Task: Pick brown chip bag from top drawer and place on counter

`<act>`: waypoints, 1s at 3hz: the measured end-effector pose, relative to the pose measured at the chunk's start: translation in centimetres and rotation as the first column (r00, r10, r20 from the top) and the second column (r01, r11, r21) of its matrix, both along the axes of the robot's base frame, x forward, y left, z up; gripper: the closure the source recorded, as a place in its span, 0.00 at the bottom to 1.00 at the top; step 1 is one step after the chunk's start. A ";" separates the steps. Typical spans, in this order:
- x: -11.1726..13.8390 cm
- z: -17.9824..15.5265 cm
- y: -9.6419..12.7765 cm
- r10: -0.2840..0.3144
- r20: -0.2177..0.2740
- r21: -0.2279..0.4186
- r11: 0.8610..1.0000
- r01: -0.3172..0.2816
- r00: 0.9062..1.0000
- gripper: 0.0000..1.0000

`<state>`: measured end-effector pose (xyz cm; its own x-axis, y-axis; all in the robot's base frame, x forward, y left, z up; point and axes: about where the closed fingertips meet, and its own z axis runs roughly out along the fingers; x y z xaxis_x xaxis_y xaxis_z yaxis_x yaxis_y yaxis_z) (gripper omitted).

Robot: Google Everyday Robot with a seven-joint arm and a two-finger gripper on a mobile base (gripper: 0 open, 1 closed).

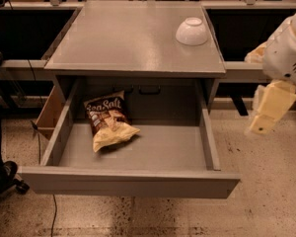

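Small crinkled dark-brown chip bag [108,120] with white "Sea Salt" lettering, lying left of centre in the frame, on the bottom of the wide shallow grey metal top drawer [133,181]. Drawer pulled open beneath the flat, smooth grey counter [133,38]. Bag near the drawer's left wall, pale yellow end toward the front panel.

Cream-coloured two-finger gripper [266,113] at the right edge of the frame, hanging outside the drawer's right wall above the speckled floor [271,196], well apart from the bag, not touching it. Spread wide open.

Round white bowl [192,31] on the counter, upper right.
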<state>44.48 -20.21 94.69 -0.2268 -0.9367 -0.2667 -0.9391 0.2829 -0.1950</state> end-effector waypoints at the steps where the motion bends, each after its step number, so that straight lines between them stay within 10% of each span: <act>1: 1.6 -5.2 5.0 0.065 -0.052 0.134 0.989 -0.058 0.997 0.00; 3: 5.4 -13.1 18.0 0.194 -0.042 0.385 0.908 -0.163 0.980 0.00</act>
